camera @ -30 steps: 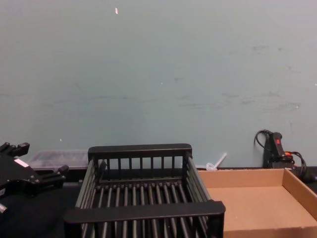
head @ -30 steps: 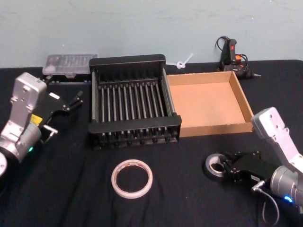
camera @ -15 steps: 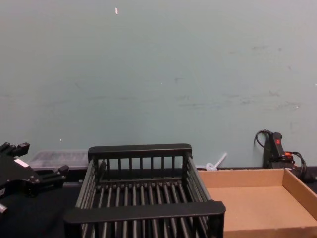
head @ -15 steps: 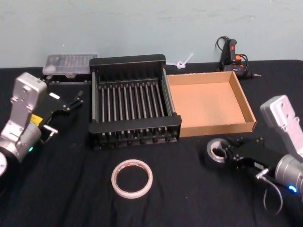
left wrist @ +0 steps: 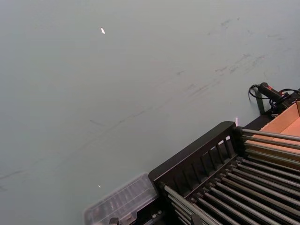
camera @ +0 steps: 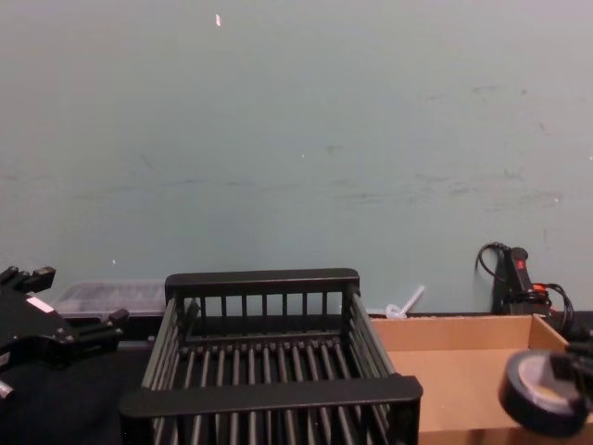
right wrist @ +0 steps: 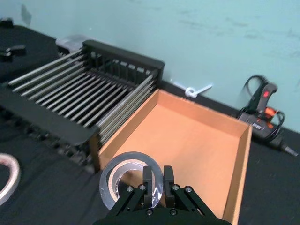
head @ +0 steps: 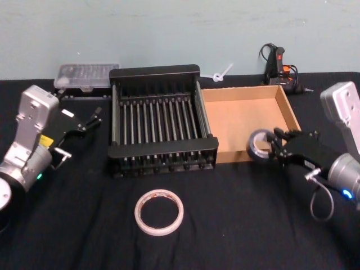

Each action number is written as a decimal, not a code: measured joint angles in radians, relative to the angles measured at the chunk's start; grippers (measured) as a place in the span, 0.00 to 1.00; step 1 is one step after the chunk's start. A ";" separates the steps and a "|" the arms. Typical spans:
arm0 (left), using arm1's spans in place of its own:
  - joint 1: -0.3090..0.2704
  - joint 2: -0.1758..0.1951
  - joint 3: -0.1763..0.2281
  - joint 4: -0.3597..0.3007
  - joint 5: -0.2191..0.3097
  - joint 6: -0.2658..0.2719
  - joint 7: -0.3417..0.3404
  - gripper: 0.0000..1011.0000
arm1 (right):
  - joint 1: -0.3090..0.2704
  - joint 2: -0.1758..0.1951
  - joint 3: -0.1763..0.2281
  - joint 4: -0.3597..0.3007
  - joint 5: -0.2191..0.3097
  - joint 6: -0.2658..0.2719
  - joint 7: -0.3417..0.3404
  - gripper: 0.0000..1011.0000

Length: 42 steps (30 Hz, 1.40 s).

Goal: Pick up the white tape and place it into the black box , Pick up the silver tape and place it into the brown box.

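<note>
Above the near wall of the brown box (head: 239, 115), our right gripper (head: 274, 151) was clamped on the silver tape (head: 259, 147); released early, it could have caught the wall and rolled out.

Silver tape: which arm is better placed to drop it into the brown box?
Right. The right hand already grips the silver tape at the brown box front wall; the left hand waits beyond the black box.

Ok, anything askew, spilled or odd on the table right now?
Nothing stands out. The right gripper holds the silver tape at the brown box's near wall, the white tape lies flat in front of the black box, and the left gripper waits beside it.
</note>
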 joint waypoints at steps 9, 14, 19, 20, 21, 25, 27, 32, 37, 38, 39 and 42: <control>0.000 0.000 0.000 0.000 0.000 0.000 0.000 0.99 | 0.094 -0.055 -0.004 0.078 -0.036 -0.039 -0.025 0.14; 0.000 0.000 0.000 0.000 0.000 0.000 0.000 0.99 | 0.147 -0.087 -0.010 0.132 -0.070 -0.070 -0.037 0.14; 0.000 0.000 0.000 0.000 0.000 0.000 0.000 0.99 | 0.205 -0.120 -0.021 0.193 -0.100 -0.090 -0.041 0.14; 0.000 0.000 0.000 0.000 0.000 0.000 0.000 0.99 | 0.213 -0.124 -0.023 0.201 -0.104 -0.093 -0.042 0.14; 0.000 0.000 0.000 0.000 0.000 0.000 0.000 0.99 | 0.222 -0.129 -0.025 0.212 -0.109 -0.095 -0.044 0.14; 0.000 0.000 0.000 0.000 0.000 0.000 0.000 0.99 | 0.272 -0.156 -0.035 0.271 -0.135 -0.106 -0.052 0.14; 0.000 0.000 0.000 0.000 0.000 0.000 0.000 0.99 | 0.292 -0.166 -0.039 0.298 -0.145 -0.110 -0.056 0.14; 0.000 0.000 0.000 0.000 0.000 0.000 0.000 0.99 | 0.350 -0.199 -0.052 0.378 -0.177 -0.114 -0.062 0.14; 0.000 0.000 0.000 0.000 0.000 0.000 0.000 0.99 | 0.398 -0.231 -0.063 0.462 -0.204 -0.118 -0.066 0.14; 0.000 0.000 0.000 0.000 0.000 0.000 0.000 0.99 | 0.403 -0.235 -0.064 0.470 -0.207 -0.118 -0.066 0.14; 0.000 0.000 0.000 0.000 0.000 0.000 0.000 0.99 | 0.413 -0.243 -0.066 0.493 -0.214 -0.119 -0.067 0.14; 0.000 0.000 0.000 0.000 0.000 0.000 0.000 0.99 | 0.424 -0.252 -0.068 0.518 -0.222 -0.120 -0.067 0.14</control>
